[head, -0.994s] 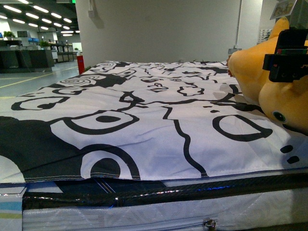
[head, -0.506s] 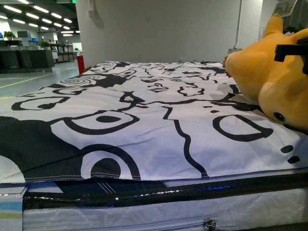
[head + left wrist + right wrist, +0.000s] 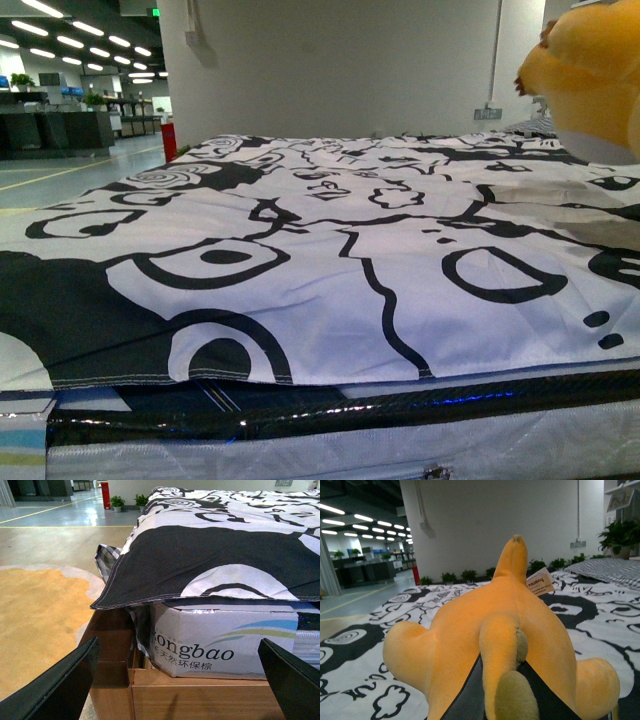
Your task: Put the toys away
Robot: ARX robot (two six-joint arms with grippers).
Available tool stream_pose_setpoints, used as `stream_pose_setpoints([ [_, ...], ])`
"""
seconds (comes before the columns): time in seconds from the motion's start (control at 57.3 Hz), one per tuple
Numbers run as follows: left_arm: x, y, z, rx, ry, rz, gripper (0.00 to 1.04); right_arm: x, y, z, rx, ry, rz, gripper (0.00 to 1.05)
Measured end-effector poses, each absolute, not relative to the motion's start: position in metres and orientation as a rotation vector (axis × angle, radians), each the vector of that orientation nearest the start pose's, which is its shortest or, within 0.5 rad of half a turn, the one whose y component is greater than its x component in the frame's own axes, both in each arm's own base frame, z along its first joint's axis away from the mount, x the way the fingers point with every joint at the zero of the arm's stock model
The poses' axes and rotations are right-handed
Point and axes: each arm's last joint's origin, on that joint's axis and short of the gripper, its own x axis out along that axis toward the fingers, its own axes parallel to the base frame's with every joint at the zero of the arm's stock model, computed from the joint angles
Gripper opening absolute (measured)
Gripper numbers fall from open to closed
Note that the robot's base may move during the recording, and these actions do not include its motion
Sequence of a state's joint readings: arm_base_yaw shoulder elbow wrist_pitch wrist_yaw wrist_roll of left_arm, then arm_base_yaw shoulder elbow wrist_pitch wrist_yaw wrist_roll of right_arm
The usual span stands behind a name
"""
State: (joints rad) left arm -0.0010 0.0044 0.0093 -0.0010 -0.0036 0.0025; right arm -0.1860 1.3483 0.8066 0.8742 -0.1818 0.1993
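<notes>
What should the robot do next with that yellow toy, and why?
Probably carry the toy away from the bed: the right gripper is shut on it, and it hangs lifted above the sheet. No container for it shows here, so I cannot tell where it should go.

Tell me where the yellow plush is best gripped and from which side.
Probably by the narrow limb sticking out of the yellow plush, coming from that end along the body. The body is rounded and looks too wide for the jaws; the limb is slim enough, and the right hand holds it there.
</notes>
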Motion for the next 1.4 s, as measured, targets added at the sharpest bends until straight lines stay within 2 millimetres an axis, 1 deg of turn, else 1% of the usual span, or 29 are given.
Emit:
stream_pose_setpoints([
  [0.105, 0.097, 0.000, 0.166, 0.002, -0.004, 0.003, 0.98, 0.275, -0.067, 0.329, 0.137, -0.359, 0.051, 0.06],
  [0.227, 0.097, 0.000, 0.166, 0.002, -0.004, 0.003, 0.98, 0.256, -0.082, 0.333, 0.145, -0.384, 0.078, 0.06],
  [0.506, 0.097, 0.000, 0.166, 0.002, -0.004, 0.003, 0.98, 0.210, -0.103, 0.325, 0.181, -0.376, 0.154, 0.06],
  [0.576, 0.097, 0.000, 0.166, 0.002, -0.004, 0.003, 0.98, 0.198, -0.107, 0.324, 0.195, -0.382, 0.155, 0.06],
  [0.715, 0.097, 0.000, 0.166, 0.002, -0.004, 0.003, 0.98, 0.181, -0.114, 0.321, 0.224, -0.388, 0.134, 0.06],
  [0.907, 0.097, 0.000, 0.166, 0.002, -0.004, 0.003, 0.98, 0.161, -0.116, 0.312, 0.280, -0.394, 0.102, 0.06],
  [1.012, 0.097, 0.000, 0.166, 0.002, -0.004, 0.003, 0.98, 0.148, -0.115, 0.309, 0.295, -0.408, 0.094, 0.06],
  [1.099, 0.097, 0.000, 0.166, 0.002, -0.004, 0.003, 0.98, 0.136, -0.114, 0.303, 0.307, -0.405, 0.076, 0.06],
  [1.239, 0.097, 0.000, 0.166, 0.002, -0.004, 0.003, 0.98, 0.130, -0.109, 0.290, 0.323, -0.375, 0.055, 0.06],
  [1.396, 0.097, 0.000, 0.166, 0.002, -0.004, 0.003, 0.98, 0.132, -0.102, 0.281, 0.323, -0.318, 0.035, 0.06],
])
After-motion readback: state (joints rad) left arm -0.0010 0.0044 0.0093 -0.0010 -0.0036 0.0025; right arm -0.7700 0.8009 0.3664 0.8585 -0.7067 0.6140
